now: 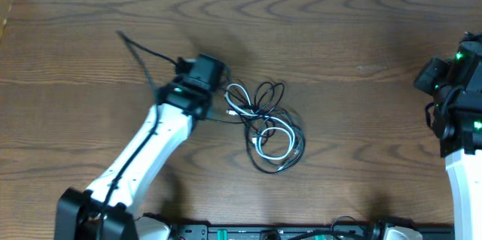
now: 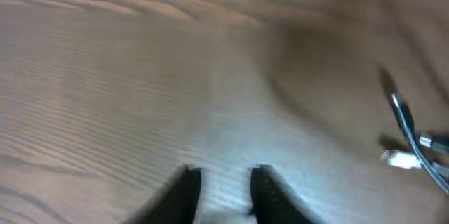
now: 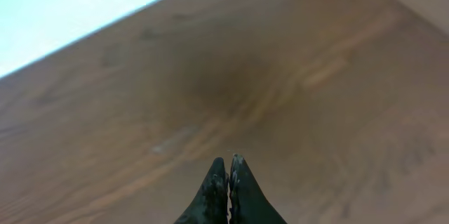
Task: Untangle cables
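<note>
The cables (image 1: 267, 123) lie in a tangled bunch of thin black loops and one white cord on the wooden table, right of centre-left. My left gripper (image 1: 212, 71) is just left of the bunch, not touching it. In the left wrist view its jaws (image 2: 224, 178) are open with bare table between them. A cord with small silver plug ends (image 2: 407, 147) shows at the right edge of that view. My right gripper (image 3: 229, 162) is shut on nothing over bare wood, far to the right of the bunch (image 1: 452, 93).
The wooden table (image 1: 339, 29) runs to a pale far edge (image 3: 84, 13). A thicker black arm cable (image 1: 139, 52) loops out up and left of my left wrist. The arm bases stand along the front edge (image 1: 263, 232).
</note>
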You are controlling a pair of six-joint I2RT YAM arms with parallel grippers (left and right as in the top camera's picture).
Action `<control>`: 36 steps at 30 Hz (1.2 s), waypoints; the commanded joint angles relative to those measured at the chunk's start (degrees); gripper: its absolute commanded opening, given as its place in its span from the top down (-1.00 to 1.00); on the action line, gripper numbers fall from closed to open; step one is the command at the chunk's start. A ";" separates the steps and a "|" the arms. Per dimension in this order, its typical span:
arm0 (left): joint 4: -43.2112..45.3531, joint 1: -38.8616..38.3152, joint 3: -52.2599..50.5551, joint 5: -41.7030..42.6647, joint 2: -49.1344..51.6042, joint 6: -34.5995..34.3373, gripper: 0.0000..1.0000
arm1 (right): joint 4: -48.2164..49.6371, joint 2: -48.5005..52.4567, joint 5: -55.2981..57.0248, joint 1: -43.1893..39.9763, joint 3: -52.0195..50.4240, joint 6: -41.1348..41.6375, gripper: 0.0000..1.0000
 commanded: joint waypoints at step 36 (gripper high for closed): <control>37.57 -11.08 11.47 42.10 -0.39 -5.16 0.85 | -7.74 13.40 -42.45 0.70 0.79 -12.55 -0.07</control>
